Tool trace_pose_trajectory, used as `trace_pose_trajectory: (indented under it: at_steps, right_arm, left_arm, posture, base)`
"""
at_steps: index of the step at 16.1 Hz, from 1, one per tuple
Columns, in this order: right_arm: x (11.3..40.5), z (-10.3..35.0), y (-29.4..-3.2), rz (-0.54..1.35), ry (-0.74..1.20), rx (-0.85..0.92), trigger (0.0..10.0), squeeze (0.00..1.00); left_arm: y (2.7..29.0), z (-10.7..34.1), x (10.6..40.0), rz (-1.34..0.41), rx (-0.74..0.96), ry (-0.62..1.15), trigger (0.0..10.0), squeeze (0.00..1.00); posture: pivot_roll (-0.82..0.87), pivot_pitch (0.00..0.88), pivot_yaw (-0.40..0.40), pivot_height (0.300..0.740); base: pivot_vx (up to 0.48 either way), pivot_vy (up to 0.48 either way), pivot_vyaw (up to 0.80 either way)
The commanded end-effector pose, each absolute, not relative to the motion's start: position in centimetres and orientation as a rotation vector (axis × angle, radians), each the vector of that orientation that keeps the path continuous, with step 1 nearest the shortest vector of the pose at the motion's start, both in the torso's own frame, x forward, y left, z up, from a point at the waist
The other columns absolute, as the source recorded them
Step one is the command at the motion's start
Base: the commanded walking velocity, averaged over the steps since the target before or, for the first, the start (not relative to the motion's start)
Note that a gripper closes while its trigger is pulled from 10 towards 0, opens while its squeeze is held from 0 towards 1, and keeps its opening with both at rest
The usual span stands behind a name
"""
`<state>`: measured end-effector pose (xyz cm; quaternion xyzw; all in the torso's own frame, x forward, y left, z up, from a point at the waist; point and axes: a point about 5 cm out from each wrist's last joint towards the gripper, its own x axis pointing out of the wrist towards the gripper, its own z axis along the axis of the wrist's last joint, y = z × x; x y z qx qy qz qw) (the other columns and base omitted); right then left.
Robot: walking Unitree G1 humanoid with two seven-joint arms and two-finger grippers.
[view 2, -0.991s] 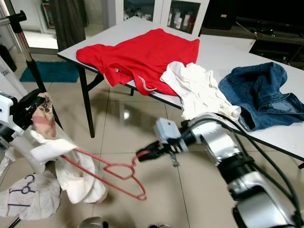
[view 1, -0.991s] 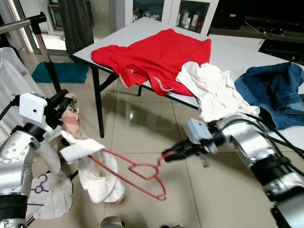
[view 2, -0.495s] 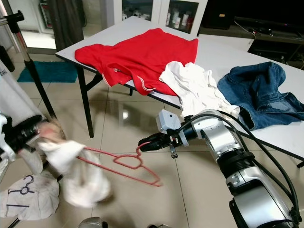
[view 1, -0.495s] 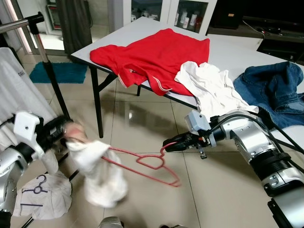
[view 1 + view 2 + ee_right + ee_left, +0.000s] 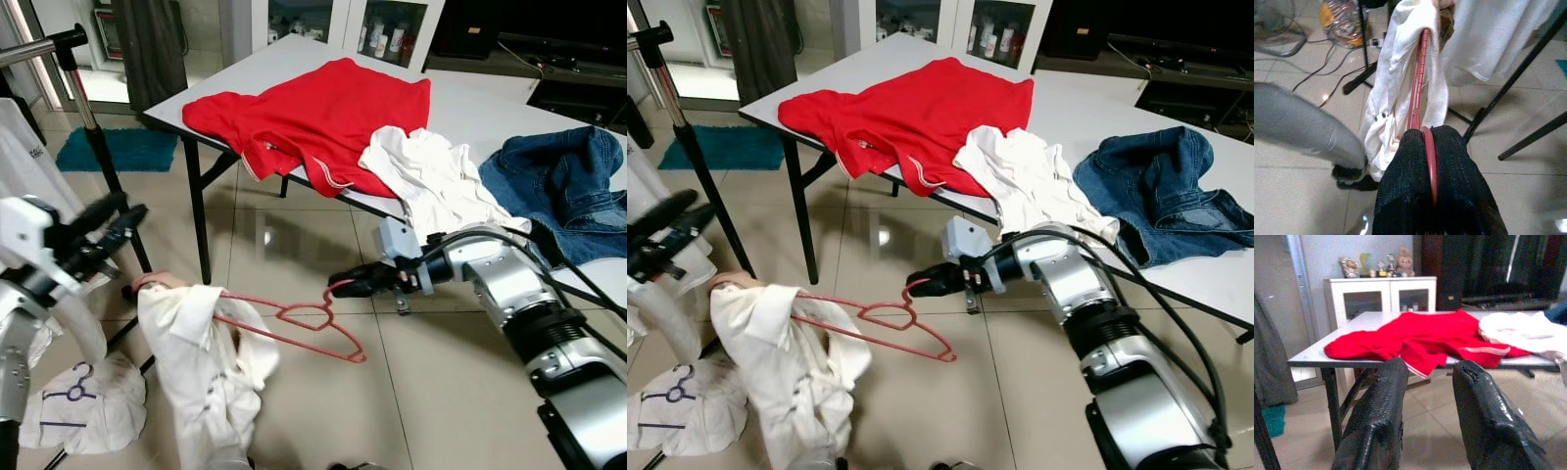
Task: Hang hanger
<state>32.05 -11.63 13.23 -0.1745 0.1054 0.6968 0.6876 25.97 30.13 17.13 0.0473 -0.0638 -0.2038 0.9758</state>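
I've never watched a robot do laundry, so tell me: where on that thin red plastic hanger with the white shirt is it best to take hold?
By its hook, coming from the table side, as the right gripper does. On the thin red plastic hanger the hook sticks out bare, while the white shirt drapes the far shoulder. The open left gripper is apart from it.

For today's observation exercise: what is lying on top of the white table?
On the white table lie a red shirt, a crumpled white garment overlapping the shirt's edge, and blue jeans. Anything beneath these clothes is covered and cannot be seen.
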Motion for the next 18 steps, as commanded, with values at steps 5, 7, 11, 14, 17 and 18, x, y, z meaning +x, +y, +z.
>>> trace_pose_trajectory:
  at_steps: [5, 7, 11, 14, 17, 18]
  right_arm:
    - [34.4, 15.9, -10.6, 1.374, 0.11, -0.379, 0.0, 0.0]
    - [34.3, 16.1, -10.1, 1.383, 0.086, -0.375, 0.0, 0.0]
    - [34.1, 16.8, -9.7, 1.415, 0.041, -0.363, 0.0, 0.0]
    - [34.1, 17.5, -9.5, 1.408, 0.005, -0.355, 0.0, 0.0]
    - [33.6, 18.1, -9.2, 1.448, -0.028, -0.338, 0.0, 0.0]
    - [33.3, 18.3, -9.1, 1.467, -0.04, -0.334, 0.0, 0.0]
  left_arm:
    - [27.3, 17.0, 25.1, -0.49, -0.029, -0.178, 10.0, 0.9]
    - [26.4, 16.0, 25.0, -0.499, -0.082, -0.155, 10.0, 1.0]
    - [27.3, 14.7, 25.5, -0.384, -0.047, -0.109, 10.0, 0.0]
    - [27.2, 13.9, 25.5, -0.376, -0.017, -0.079, 10.0, 0.0]
    - [26.8, 13.4, 25.6, -0.391, 0.025, -0.069, 10.0, 0.0]
    - [26.8, 13.2, 25.7, -0.399, 0.033, -0.062, 10.0, 0.0]
  posture:
    - [0.15, 0.007, -0.093, 0.74]
    - [0.15, 0.005, -0.094, 0.74]
    - [0.15, 0.002, -0.092, 0.74]
    - [0.14, 0.0, -0.087, 0.74]
    - [0.14, 0.0, -0.085, 0.74]
    - [0.15, 0.0, -0.083, 0.74]
  base:
    - [0.0, 0.0, 0.0]
    - [0.0, 0.0, 0.0]
    - [0.0, 0.0, 0.0]
    - [0.0, 0.0, 0.0]
    - [0.0, 0.0, 0.0]
    - [0.0, 0.0, 0.0]
